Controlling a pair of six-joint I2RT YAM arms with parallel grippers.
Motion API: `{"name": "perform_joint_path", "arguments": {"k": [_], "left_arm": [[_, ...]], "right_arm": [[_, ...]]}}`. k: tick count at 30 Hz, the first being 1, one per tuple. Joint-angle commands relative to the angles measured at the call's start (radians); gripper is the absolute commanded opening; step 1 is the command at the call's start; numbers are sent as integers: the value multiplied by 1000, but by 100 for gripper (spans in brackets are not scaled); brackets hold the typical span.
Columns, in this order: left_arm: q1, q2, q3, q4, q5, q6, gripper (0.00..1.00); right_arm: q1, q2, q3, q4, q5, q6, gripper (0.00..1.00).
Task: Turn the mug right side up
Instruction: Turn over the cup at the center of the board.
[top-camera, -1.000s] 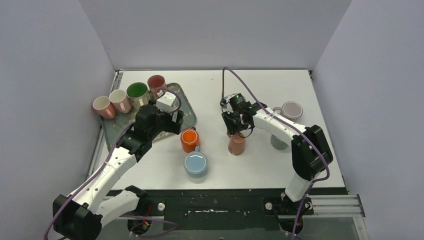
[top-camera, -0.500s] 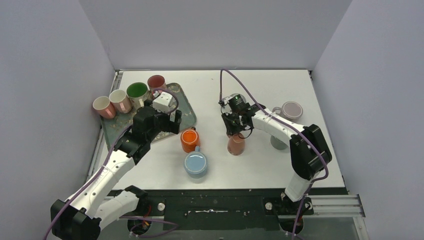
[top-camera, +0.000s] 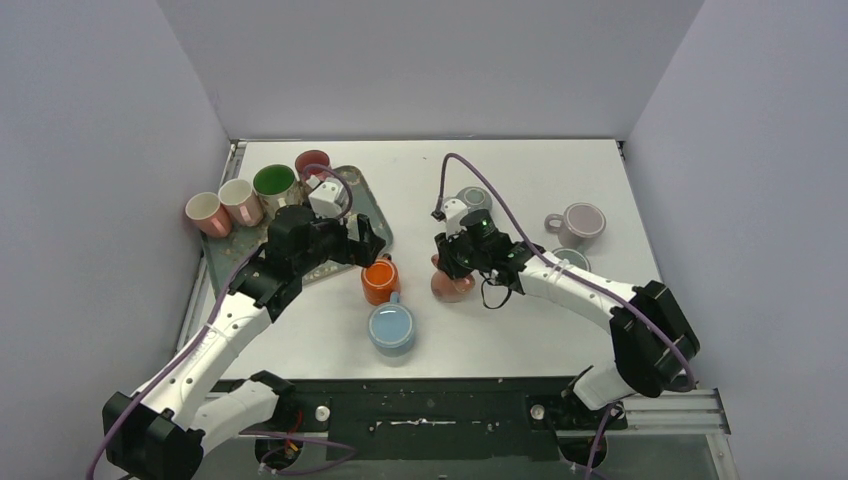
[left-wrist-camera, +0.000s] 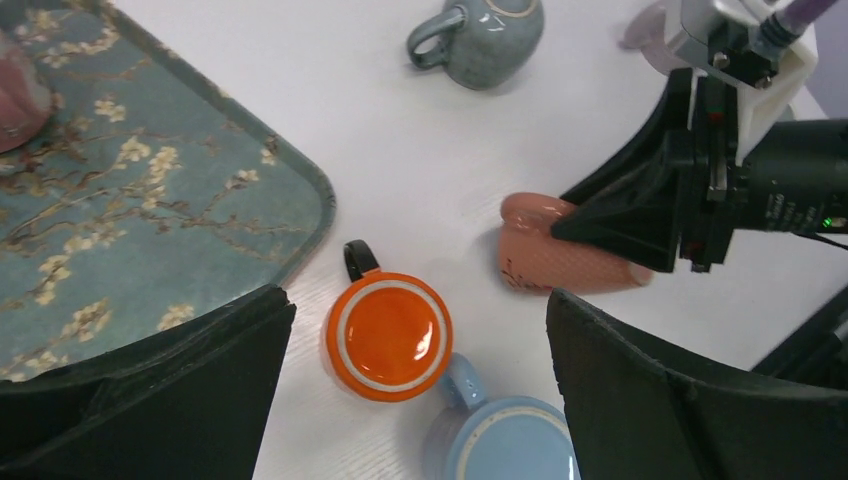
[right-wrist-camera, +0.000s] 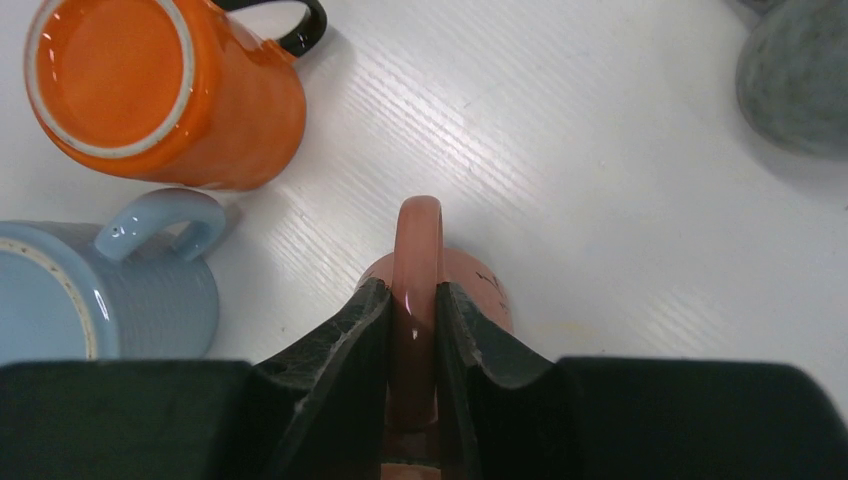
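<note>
A salmon mug (top-camera: 452, 287) (left-wrist-camera: 540, 265) lies tipped on its side at mid-table. My right gripper (top-camera: 452, 262) (right-wrist-camera: 413, 300) is shut on its handle (right-wrist-camera: 417, 245), a finger pressed on each side of the loop. An orange mug (top-camera: 380, 281) (left-wrist-camera: 388, 335) with a black handle stands upside down just left of it. A light blue mug (top-camera: 391, 328) (left-wrist-camera: 510, 445) stands upside down in front of the orange one. My left gripper (top-camera: 362, 248) (left-wrist-camera: 418, 305) hovers wide open above the orange mug, holding nothing.
A floral teal tray (top-camera: 378, 228) (left-wrist-camera: 150, 200) at the back left carries several upright mugs. A grey-blue mug (top-camera: 474, 200) (left-wrist-camera: 485, 35) stands behind the right gripper. A mauve mug (top-camera: 582, 222) and a grey mug (top-camera: 570, 260) (right-wrist-camera: 795, 80) sit to the right.
The right gripper closed on the salmon mug's handle and tipped it from upside down onto its side, shifting left. The left gripper opened wider and edged right over the orange mug.
</note>
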Motion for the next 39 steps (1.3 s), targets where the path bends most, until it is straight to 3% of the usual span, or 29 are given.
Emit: {"name": "perform_joint_path", "arguments": {"k": [1, 6, 12, 18, 23, 30, 35, 39], "left_arm": [[4, -24, 36, 63, 187, 40, 95], [5, 34, 136, -13, 84, -205, 84], [4, 170, 287, -197, 215, -357, 78], [8, 129, 160, -13, 247, -533, 74], [32, 147, 114, 91, 297, -666, 71], [32, 228, 108, 147, 425, -782, 70], [32, 233, 6, 364, 524, -940, 70], [30, 216, -18, 400, 533, -979, 70]], "right_arm": [[-12, -105, -63, 283, 2, 8, 0], [-1, -174, -275, 715, 66, -11, 0], [34, -210, -380, 959, 127, -163, 0], [77, -244, -480, 1187, 152, -325, 0], [112, -238, -491, 1261, 174, -518, 0], [155, -258, -490, 1302, 135, -621, 0], [224, -255, -475, 1288, 174, -736, 0], [272, -257, -462, 1269, 186, -787, 0]]}}
